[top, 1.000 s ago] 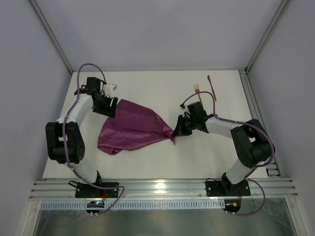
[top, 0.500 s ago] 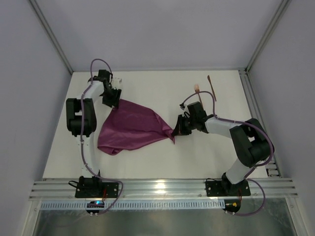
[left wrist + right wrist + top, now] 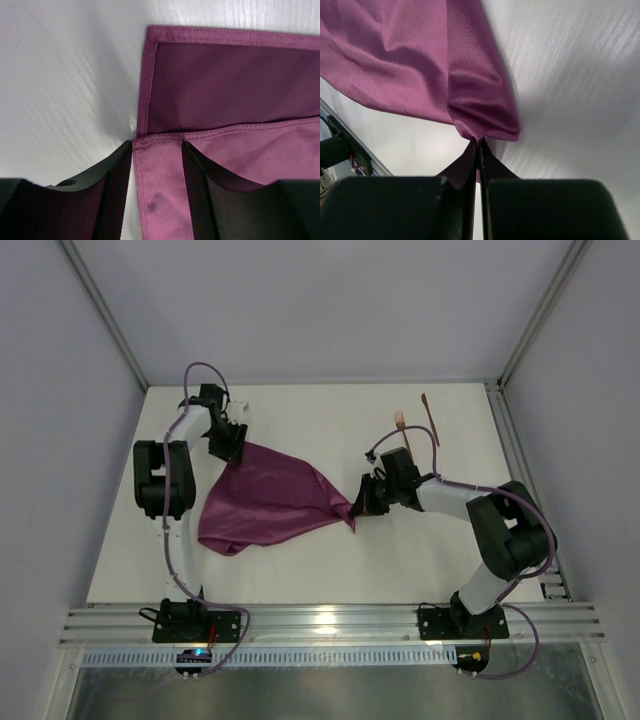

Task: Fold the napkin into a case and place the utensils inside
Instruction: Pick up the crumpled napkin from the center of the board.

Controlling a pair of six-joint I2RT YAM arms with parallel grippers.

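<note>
The table (image 3: 300, 570) carries the napkin (image 3: 270, 500), a rumpled, folded-over sheet lying left of centre, its long axis slanting from the far-left corner toward the middle. The right claw (image 3: 479, 145) is clenched on the napkin's right-hand tip. The left claw (image 3: 156, 150) sits at the opposite, far-left corner, jaws apart and astride the hemmed edge, seemingly not yet pinching it. Closing there is probably next, so both arms can spread the cloth. The fork (image 3: 401, 425) and knife (image 3: 431, 412) lie toward the far-right corner, nearer the right arm.
</note>
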